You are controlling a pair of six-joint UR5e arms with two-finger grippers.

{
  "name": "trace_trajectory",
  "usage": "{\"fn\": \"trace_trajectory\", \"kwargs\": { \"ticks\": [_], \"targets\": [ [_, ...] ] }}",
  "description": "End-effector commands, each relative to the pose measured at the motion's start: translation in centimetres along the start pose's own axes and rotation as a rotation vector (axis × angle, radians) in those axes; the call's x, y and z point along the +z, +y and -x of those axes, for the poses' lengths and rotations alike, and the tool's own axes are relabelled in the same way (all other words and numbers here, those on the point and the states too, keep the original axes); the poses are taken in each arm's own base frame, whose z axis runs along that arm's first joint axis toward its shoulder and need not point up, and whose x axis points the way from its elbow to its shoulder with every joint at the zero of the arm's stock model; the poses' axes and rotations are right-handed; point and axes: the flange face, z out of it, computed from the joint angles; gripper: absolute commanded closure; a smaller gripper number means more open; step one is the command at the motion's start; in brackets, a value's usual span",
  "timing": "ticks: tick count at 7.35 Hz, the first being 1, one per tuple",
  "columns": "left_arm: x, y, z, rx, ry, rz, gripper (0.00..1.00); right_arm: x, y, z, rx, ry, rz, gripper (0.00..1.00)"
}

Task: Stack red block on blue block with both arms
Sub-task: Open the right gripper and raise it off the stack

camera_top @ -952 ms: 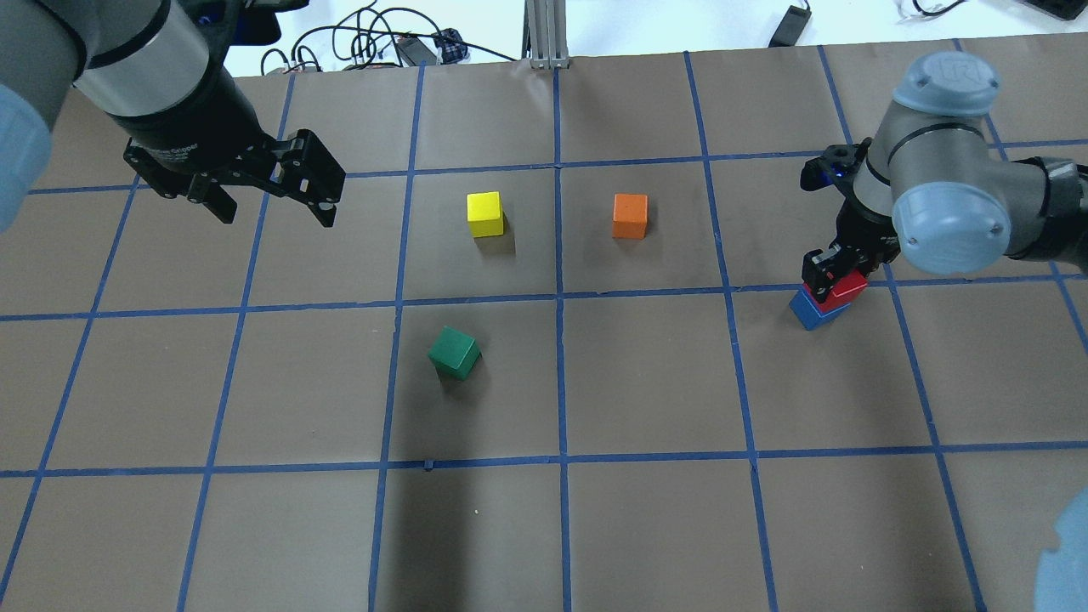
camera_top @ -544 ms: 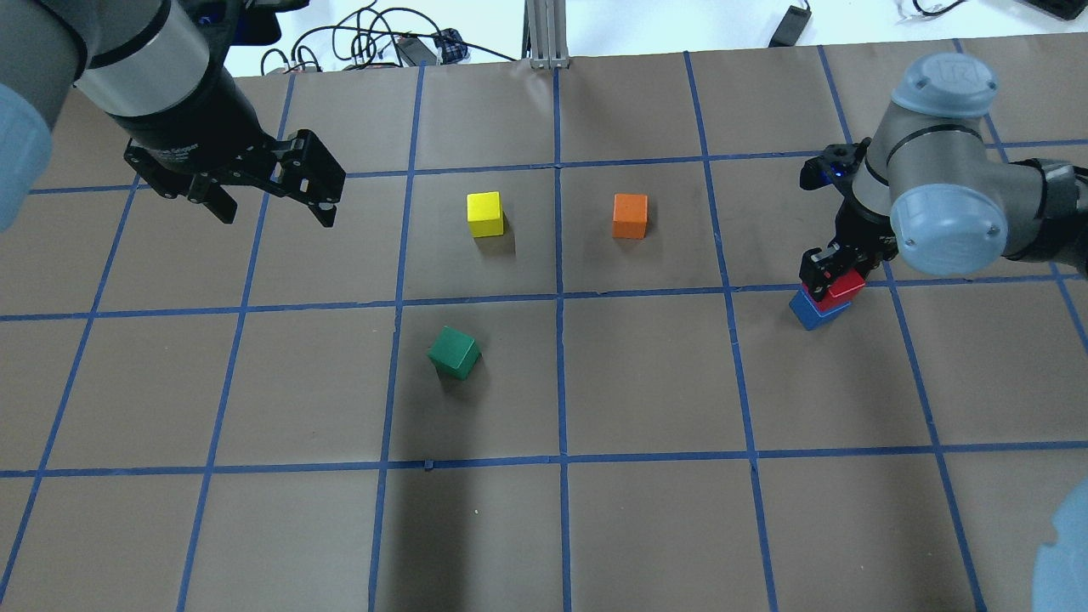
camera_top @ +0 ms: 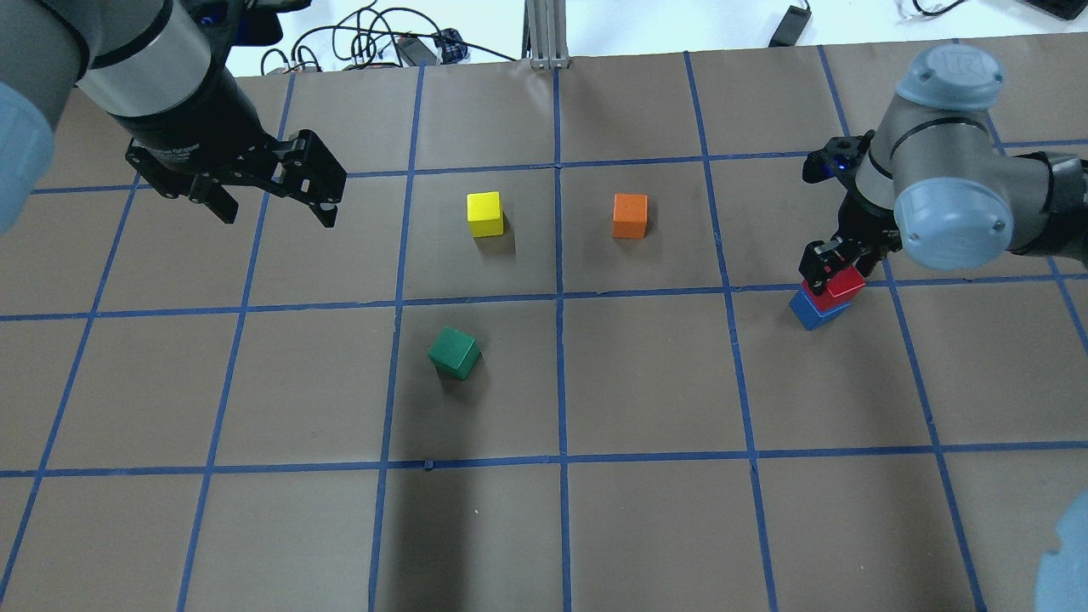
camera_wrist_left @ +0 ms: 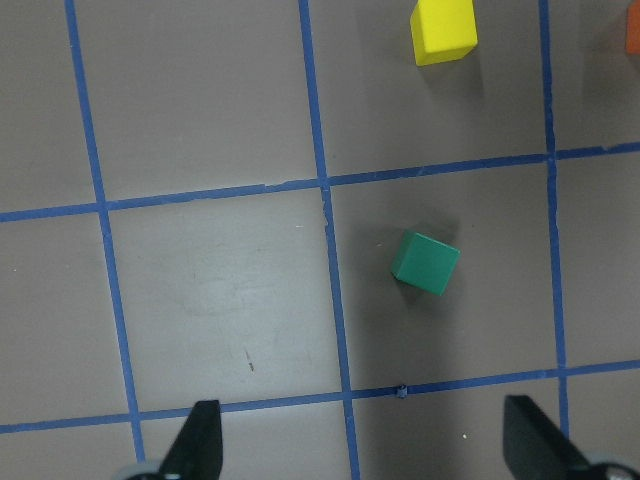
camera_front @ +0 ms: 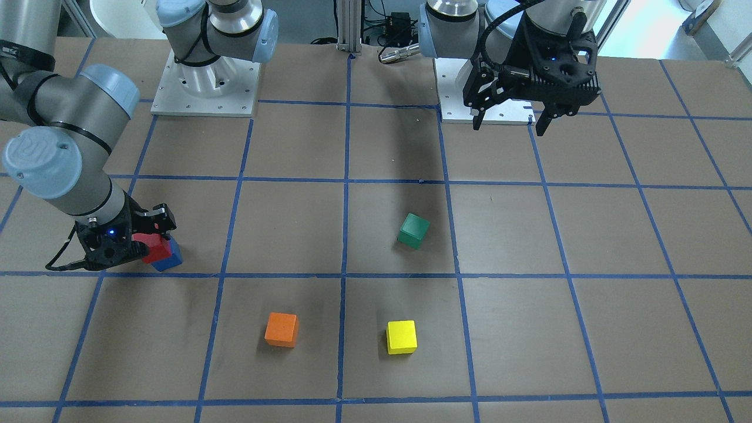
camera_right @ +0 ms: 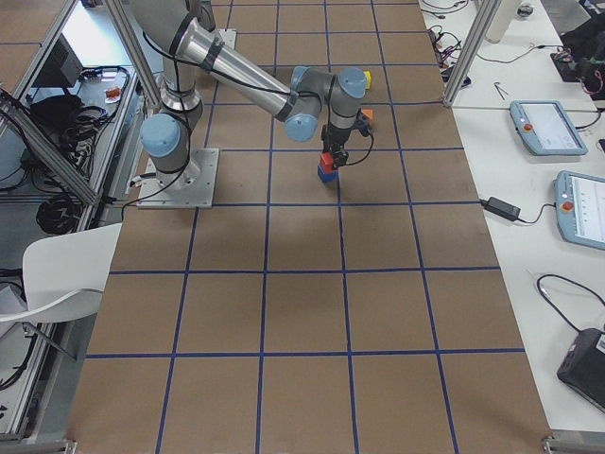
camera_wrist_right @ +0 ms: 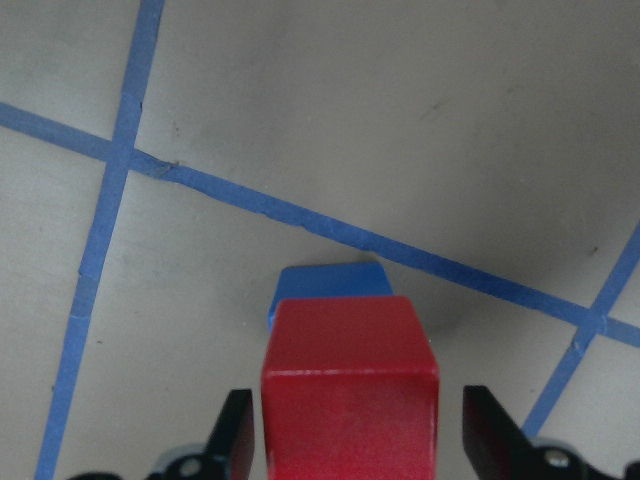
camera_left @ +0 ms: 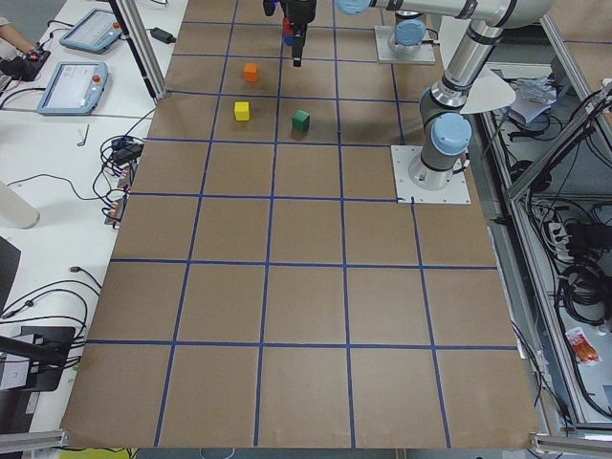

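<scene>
One red block (camera_wrist_right: 350, 385) atop blue block (camera_wrist_right: 325, 282).

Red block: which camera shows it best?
Right wrist view: the red block is large and close, sitting on the blue block. Overhead and front-facing show it small, partly hidden by the right gripper. Side views show it tiny; left wrist misses it.

The brown table (camera_top: 646, 527) carries a grid of blue tape (camera_top: 558, 374); a yellow block (camera_top: 484, 213), an orange block (camera_top: 630, 216) and a green block (camera_top: 453, 353) sit on it. The blue block (camera_top: 814, 311) rests well apart from them.
</scene>
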Motion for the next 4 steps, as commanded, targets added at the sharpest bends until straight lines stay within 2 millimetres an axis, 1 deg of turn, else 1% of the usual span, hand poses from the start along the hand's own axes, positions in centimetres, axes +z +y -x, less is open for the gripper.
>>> {"fn": "trace_trajectory", "kwargs": {
  "ticks": [1,2,3,4],
  "targets": [
    [0.0,0.0,0.0,0.000,0.000,0.001,0.00,-5.6,1.3,0.5,0.031,0.022,-0.034,0.00],
    [0.0,0.0,0.0,0.000,0.000,0.000,0.00,-10.0,2.8,1.4,0.096,0.017,-0.024,0.00],
    [0.0,0.0,0.0,0.000,0.000,0.000,0.00,-14.7,3.5,1.9,0.145,0.002,-0.001,0.00],
    [-0.1,0.1,0.0,0.000,0.000,0.000,0.00,-18.6,3.4,2.6,0.217,-0.009,0.018,0.00]
  ]
}}
